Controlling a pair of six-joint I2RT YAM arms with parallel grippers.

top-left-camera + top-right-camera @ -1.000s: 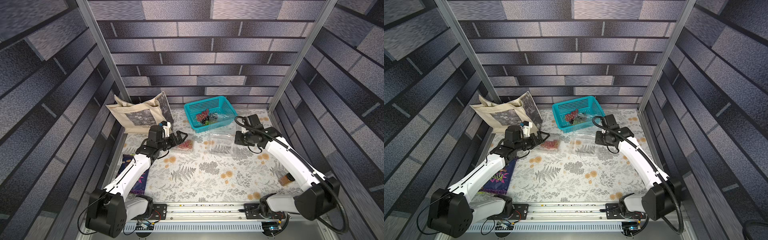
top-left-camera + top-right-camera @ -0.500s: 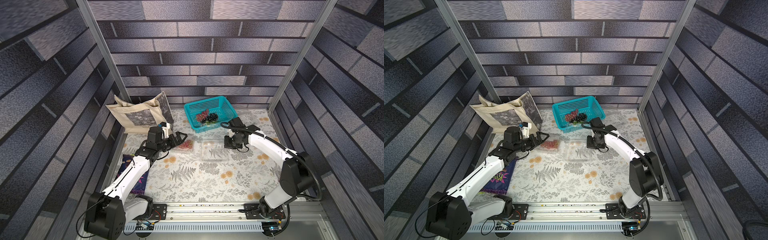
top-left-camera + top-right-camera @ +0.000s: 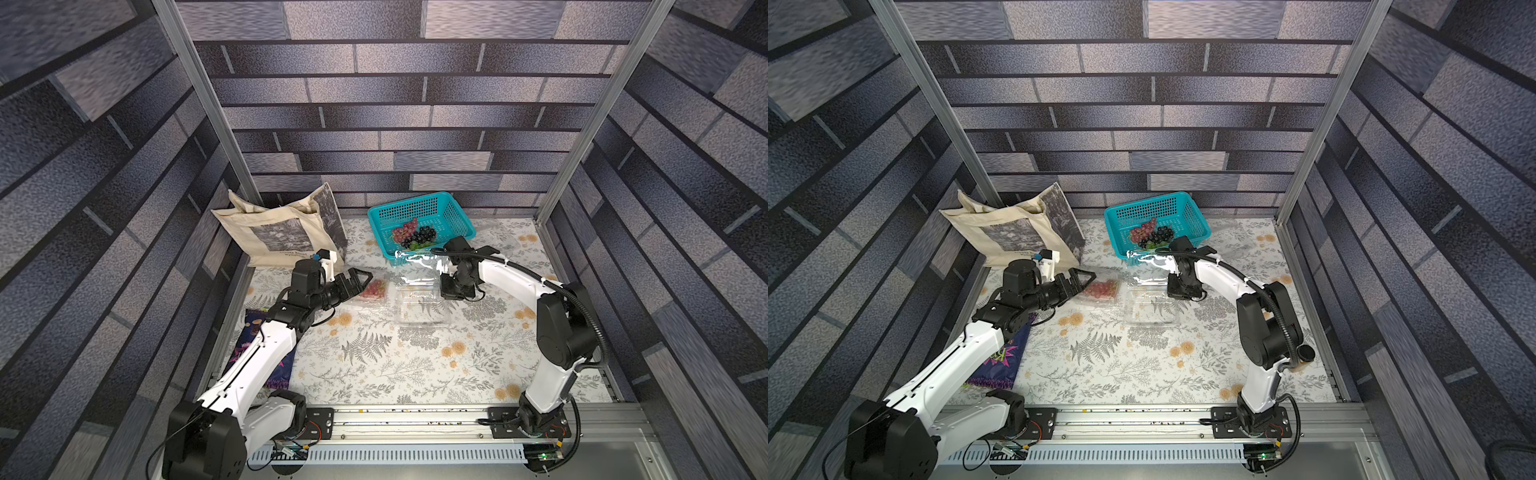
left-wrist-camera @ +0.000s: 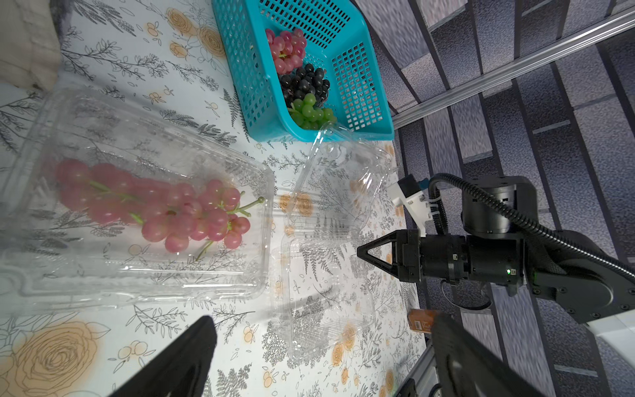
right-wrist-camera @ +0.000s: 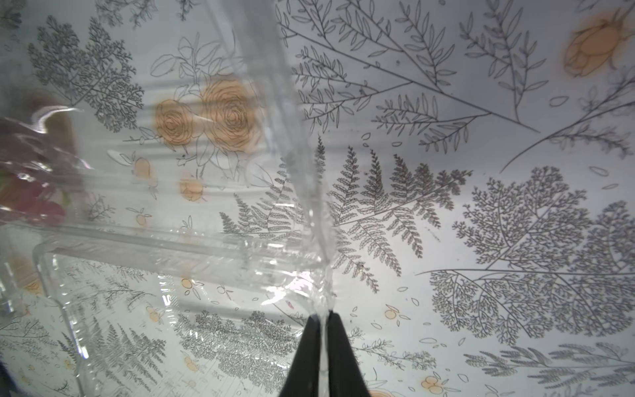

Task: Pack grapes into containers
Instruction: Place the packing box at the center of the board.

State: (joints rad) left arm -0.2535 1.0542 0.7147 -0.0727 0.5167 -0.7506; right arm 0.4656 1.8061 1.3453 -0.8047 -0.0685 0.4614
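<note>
the right gripper (image 5: 323, 318) pinches the rim of the empty container (image 3: 420, 309) at 6 o'clock of the basket (image 3: 409, 198) of grapes (image 3: 413, 236), the left gripper (image 3: 362, 279) is spread wide on nothing, and a tug on that light shell could skid it into the filled container (image 3: 372, 291) at its 9 o'clock.

containers (image 3: 422, 307) 2 | grape bunches (image 4: 154, 209) 4 | basket (image 3: 460, 218) 1 | tote (image 3: 274, 232) 1
</note>
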